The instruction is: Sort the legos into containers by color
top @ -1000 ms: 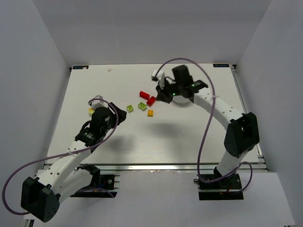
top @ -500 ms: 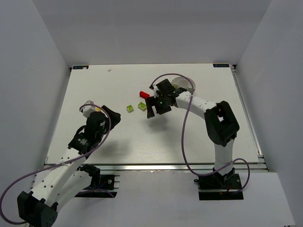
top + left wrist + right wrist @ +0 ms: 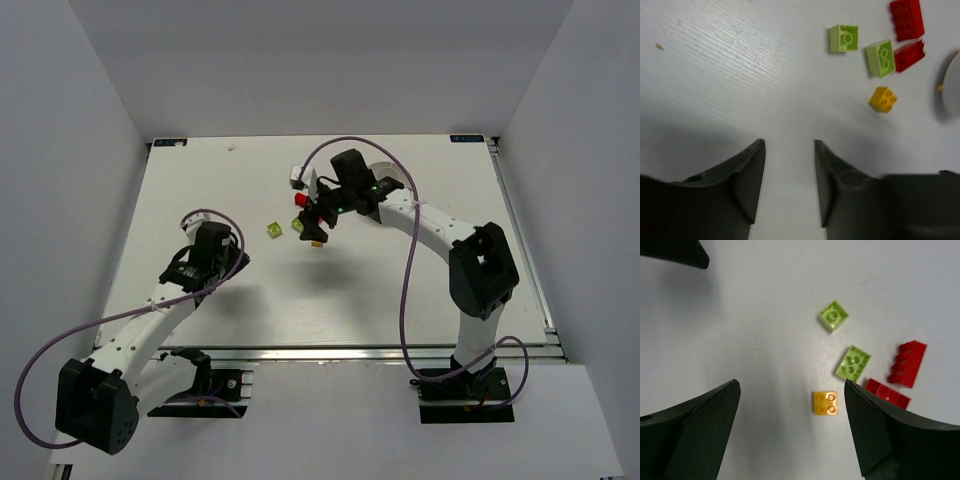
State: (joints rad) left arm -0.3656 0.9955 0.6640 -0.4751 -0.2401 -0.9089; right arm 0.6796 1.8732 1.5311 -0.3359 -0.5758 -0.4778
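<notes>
Left pincer (image 3: 788, 143) parted; dish (image 3: 954, 85) cut off.

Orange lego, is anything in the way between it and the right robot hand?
Nothing visible. The orange lego lies bare on the table between the open fingers of the right gripper. A red lego sits close beside it, near one finger.

We count two red plastic bricks (image 3: 907, 363) (image 3: 887, 393), two translucent yellow-green bricks (image 3: 834, 316) (image 3: 853, 362) and one orange brick (image 3: 825, 403). We see one white round dish (image 3: 954, 82).
</notes>
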